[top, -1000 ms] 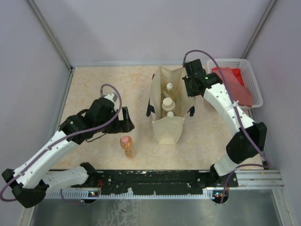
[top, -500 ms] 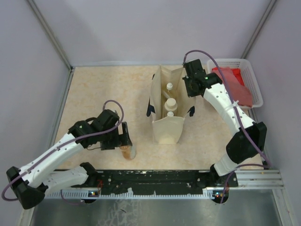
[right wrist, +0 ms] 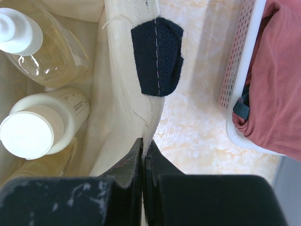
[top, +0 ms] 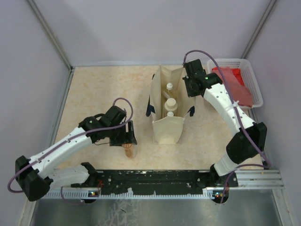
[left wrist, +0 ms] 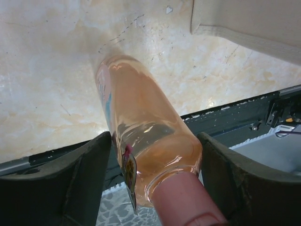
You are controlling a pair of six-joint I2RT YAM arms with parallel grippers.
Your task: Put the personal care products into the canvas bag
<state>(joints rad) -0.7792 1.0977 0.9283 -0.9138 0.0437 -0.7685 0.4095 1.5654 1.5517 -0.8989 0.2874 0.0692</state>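
The orange bottle with a pink cap stands on the table near the front edge. My left gripper is open and down over it. In the left wrist view the orange bottle fills the space between the two fingers of the left gripper. The canvas bag stands open at the table's middle. An amber bottle, a cream bottle and a second amber bottle sit inside it. My right gripper is shut on the bag's right rim, just below a dark strap patch.
A white plastic basket holding a red cloth stands at the back right, next to my right arm; it also shows in the right wrist view. The black base rail runs along the near edge just in front of the orange bottle.
My left gripper has moved toward the near edge and down, from beside the orange bottle to astride it. The right gripper and the bag have not moved.
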